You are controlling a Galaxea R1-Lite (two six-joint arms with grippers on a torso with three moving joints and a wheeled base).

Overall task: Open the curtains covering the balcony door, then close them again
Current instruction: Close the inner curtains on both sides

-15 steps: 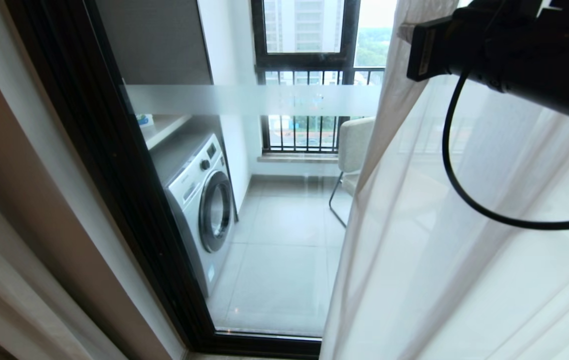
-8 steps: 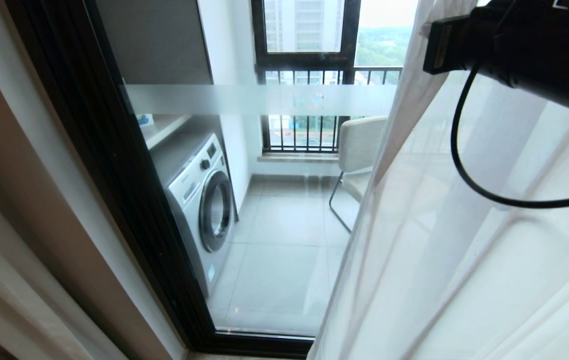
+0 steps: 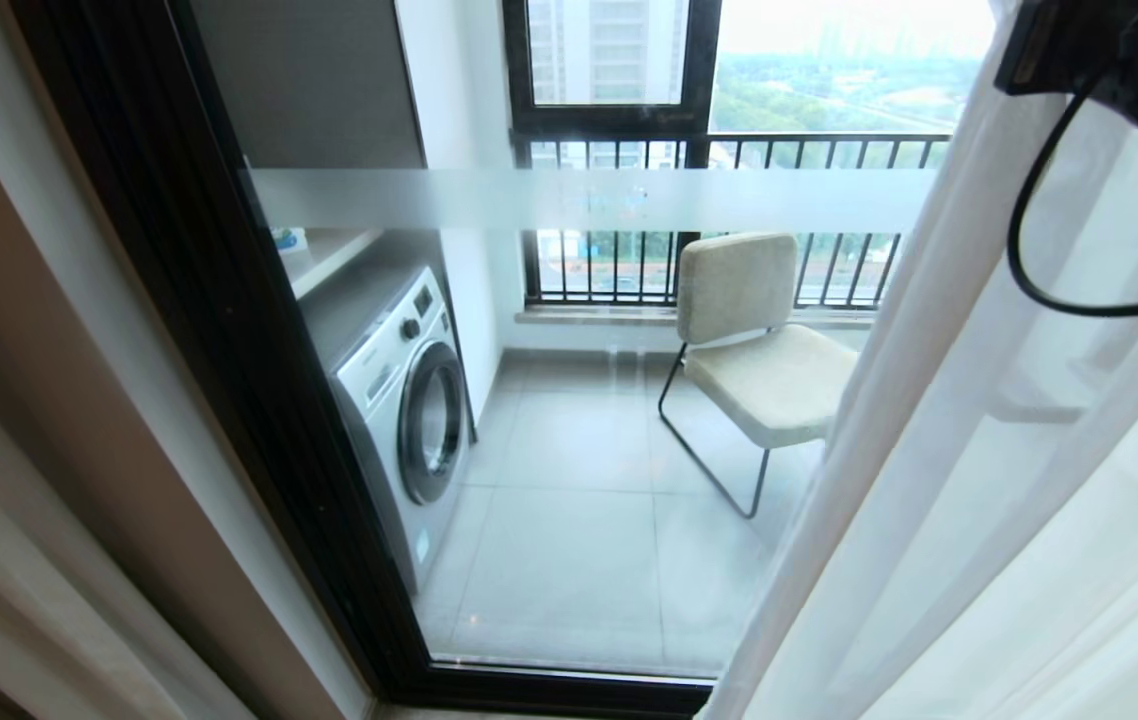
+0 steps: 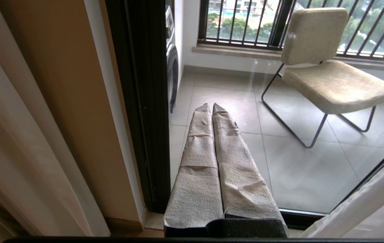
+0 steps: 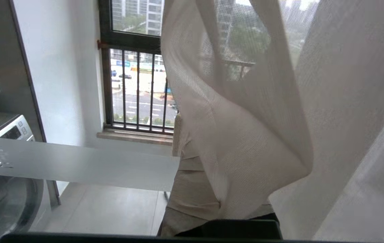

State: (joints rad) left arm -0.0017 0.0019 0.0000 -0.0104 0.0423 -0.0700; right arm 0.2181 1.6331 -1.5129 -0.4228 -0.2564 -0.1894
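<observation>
I face the balcony door (image 3: 259, 330), its dark frame running down past the washing machine (image 3: 399, 400) that stands behind the glass, and I take that door as my landmark. A frosted white band (image 3: 579, 198) crosses its pane.

My right claw (image 5: 192, 162) is up high in front of the door's glass. Its fabric-covered fingers (image 5: 185, 189) are pressed together, and the sheer curtain (image 3: 979, 450) is draped over and around them. From my right wrist the cloth bunches in a big fold over the fingertips; I cannot tell whether any of it is pinched between them or merely hangs on them. In my head view only the black wrist housing and its looping cable (image 3: 1039, 250) show at the door's upper far side from the frame.

The sheer curtain hangs against the part of the door farthest from the washing machine, its edge slanting down to the door's bottom rail. The glass between that edge and the frame is uncovered. Through it I see a beige chair (image 3: 759, 350) on the balcony tiles and the railing (image 3: 829, 150) behind it.

The opaque cream curtain (image 4: 26, 118) hangs just beside the door frame, on the room side.

My left claw (image 4: 211, 108) sits low near the frame, fingers closed together on nothing, pointing at the bottom of the glass.
</observation>
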